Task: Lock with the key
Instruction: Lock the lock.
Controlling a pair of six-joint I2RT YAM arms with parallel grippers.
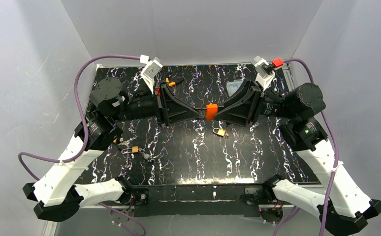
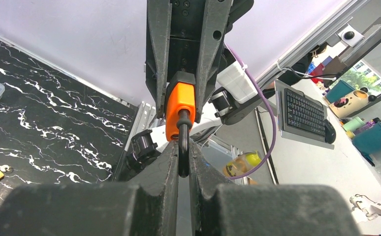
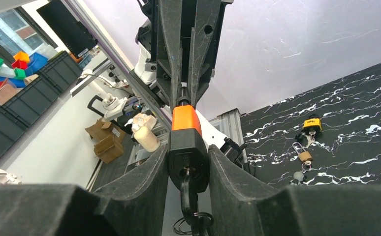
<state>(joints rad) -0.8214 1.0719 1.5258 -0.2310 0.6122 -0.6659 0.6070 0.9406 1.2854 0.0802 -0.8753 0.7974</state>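
Your right pincer (image 3: 188, 153) clamps the body of the orange padlock (image 3: 185, 120), its jaws about half spread against the sides, with a key (image 3: 189, 192) sticking out of the lock's end. Your left pincer (image 2: 182, 160), pressed almost together, pinches the shackle (image 2: 183, 129). The padlock sits between both arms, above the middle of the table (image 1: 188, 162).

Marbled table (image 1: 193, 164) carries brass padlock (image 1: 220, 132) and, seemingly, smaller padlock (image 1: 135, 149).
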